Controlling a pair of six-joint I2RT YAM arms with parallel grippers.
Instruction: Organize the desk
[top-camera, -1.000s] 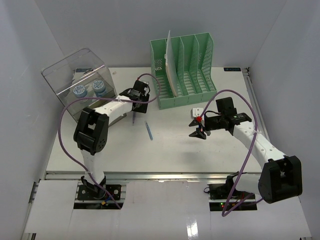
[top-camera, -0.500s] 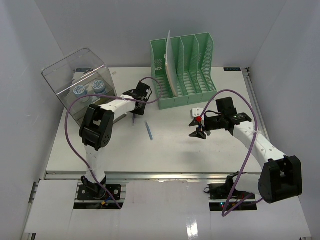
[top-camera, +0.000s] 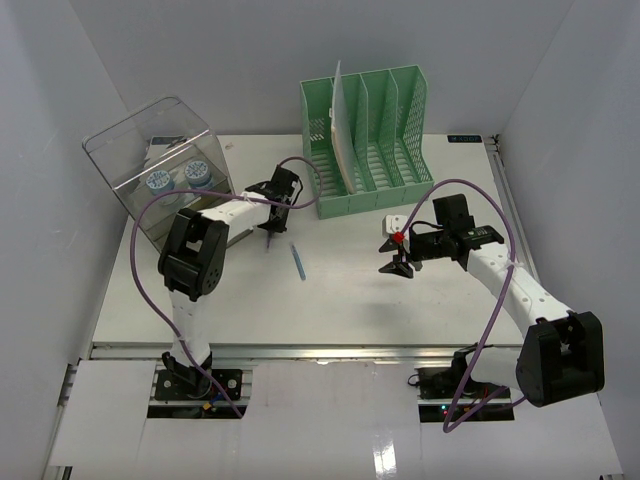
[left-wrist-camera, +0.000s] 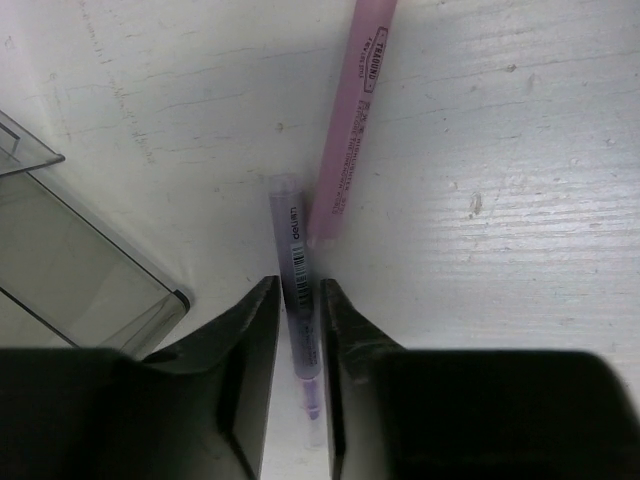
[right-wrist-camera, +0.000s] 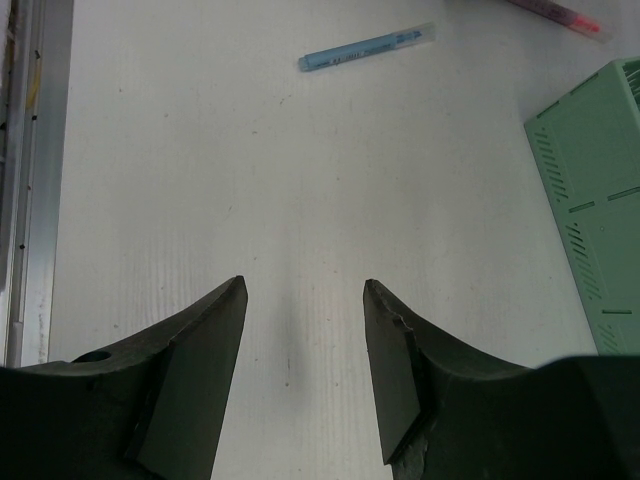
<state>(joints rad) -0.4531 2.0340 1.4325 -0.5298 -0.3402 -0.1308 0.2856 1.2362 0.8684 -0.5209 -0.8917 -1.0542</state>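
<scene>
Straddling purple pen (left-wrist-camera: 292, 230) with my left gripper (left-wrist-camera: 298, 310), toward far-left corner of tabletop (top-camera: 350, 300), beside pink pen (left-wrist-camera: 350, 120); can't tell if pinched. I reckon pen light, stiff, slick: grip mid-barrel. Right gripper (right-wrist-camera: 305, 300) open, empty.

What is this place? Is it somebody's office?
Probably not a real office: it looks like a robot test booth dressed as a desk. A white desk is boxed in by grey walls, with a green file rack and a blue pen on it.
</scene>
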